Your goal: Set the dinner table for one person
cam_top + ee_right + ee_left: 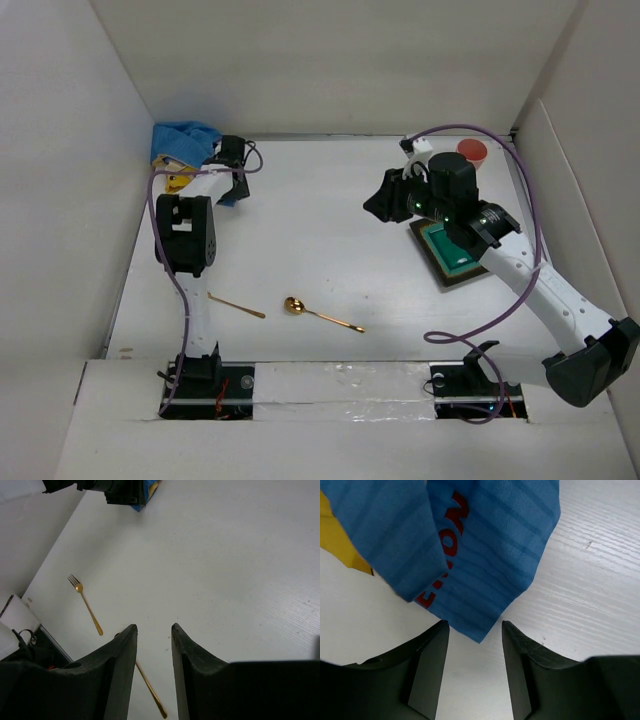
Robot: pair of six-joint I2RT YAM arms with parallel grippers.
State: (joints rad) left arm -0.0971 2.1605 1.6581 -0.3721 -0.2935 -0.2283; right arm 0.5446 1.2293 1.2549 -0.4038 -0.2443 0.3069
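Both L fingers (427, 670) & R fingers (117, 675) spread; blue cloth (490, 555) shows red "…ON".

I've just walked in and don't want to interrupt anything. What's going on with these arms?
Two robot arms are setting a place on the white table. The left end effector is at the far left corner, jaws open at a corner of the blue cloth, not clamped on it. The right end effector hovers open and empty over mid-table. A gold spoon and gold fork lie near the front. A green square tray and red cup sit on the right.
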